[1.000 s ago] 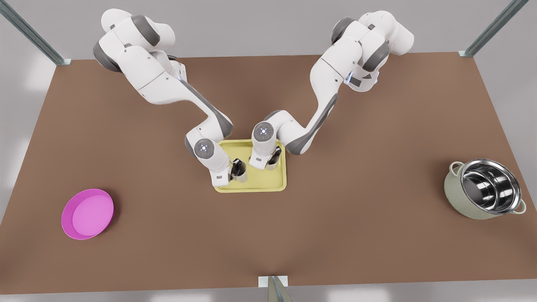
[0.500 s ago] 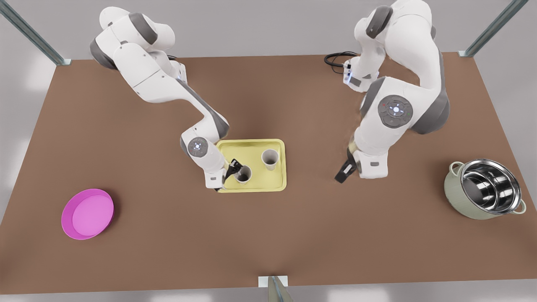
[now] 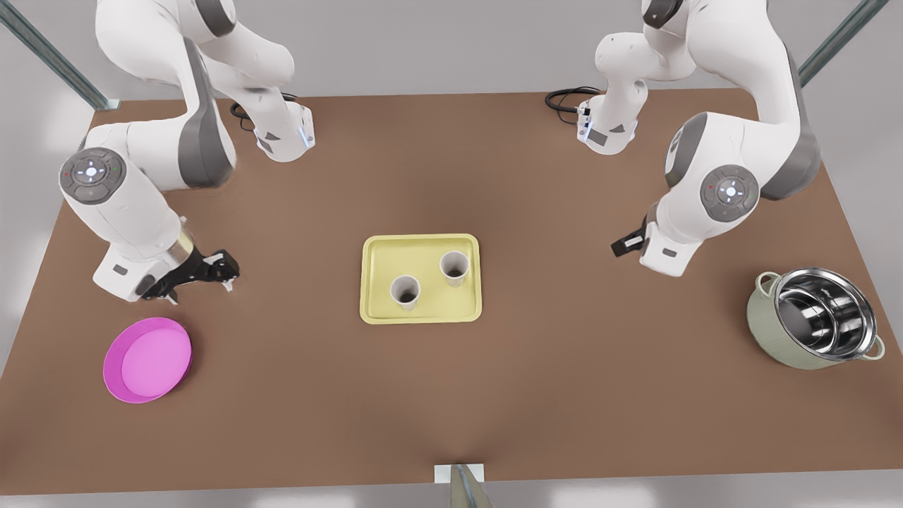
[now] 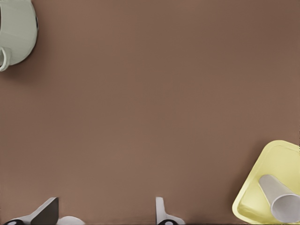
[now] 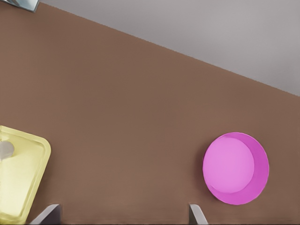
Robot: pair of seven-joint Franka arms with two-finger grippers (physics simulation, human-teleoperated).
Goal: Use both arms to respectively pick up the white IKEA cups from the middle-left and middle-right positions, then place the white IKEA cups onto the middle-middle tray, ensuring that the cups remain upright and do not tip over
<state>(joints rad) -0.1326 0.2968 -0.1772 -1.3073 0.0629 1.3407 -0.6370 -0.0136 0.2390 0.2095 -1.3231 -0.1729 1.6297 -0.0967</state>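
Observation:
Two white cups stand upright on the pale yellow tray (image 3: pixel 374 243) at the table's middle: one cup (image 3: pixel 405 291) nearer the front, the other cup (image 3: pixel 454 267) behind it toward the front view's right. My left gripper (image 3: pixel 226 271) hangs open over bare table far to the front view's right of the tray. My right gripper (image 3: pixel 621 245) is open too, off the tray toward the front view's left. The left wrist view has my left gripper (image 4: pixel 105 218), a tray (image 4: pixel 276 154) corner and one cup (image 4: pixel 281 199). The right wrist view has my right gripper (image 5: pixel 122 216), the tray (image 5: pixel 28 164) and a cup's edge (image 5: pixel 5 150).
A magenta plate (image 3: pixel 147 360) lies at the front left, just below the right gripper, and also appears as the plate (image 5: pixel 236 168) in the right wrist view. A steel-lined green pot (image 3: pixel 769 317) sits at the right; the left wrist view catches the pot (image 4: pixel 16 33). Cables lie by both arm bases.
Both grippers let go of the cups and drew away from the tray, the right far to the front view's left, the left to the right. Both cups stay upright on the tray.

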